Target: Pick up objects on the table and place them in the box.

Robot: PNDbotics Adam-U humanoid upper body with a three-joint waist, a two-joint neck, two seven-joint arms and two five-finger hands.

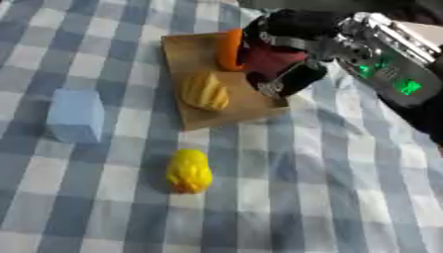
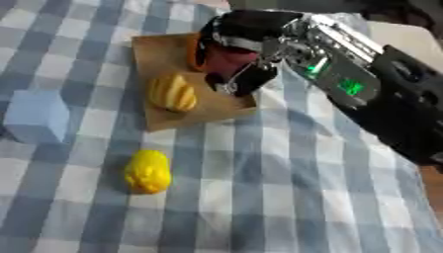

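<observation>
A shallow brown cardboard box [image 1: 196, 53] lies on the checked cloth at the upper middle. Inside it sit a ridged yellow-orange object [image 1: 205, 91] and an orange carrot-like piece [image 1: 229, 49] standing along the far side. My right hand [image 1: 290, 47] hovers over the box's right part with its fingers curled round a dark red object [image 1: 273, 60]. A yellow pepper-like object [image 1: 189, 171] lies on the cloth below the box. A light blue block [image 1: 76, 115] stands to the left. My left hand does not show.
The blue and white checked cloth [image 1: 303, 188] covers most of the table. My right forearm [image 2: 372, 94], with green lights, crosses the upper right. A pale surface [image 2: 398, 37] shows past the cloth's far right edge.
</observation>
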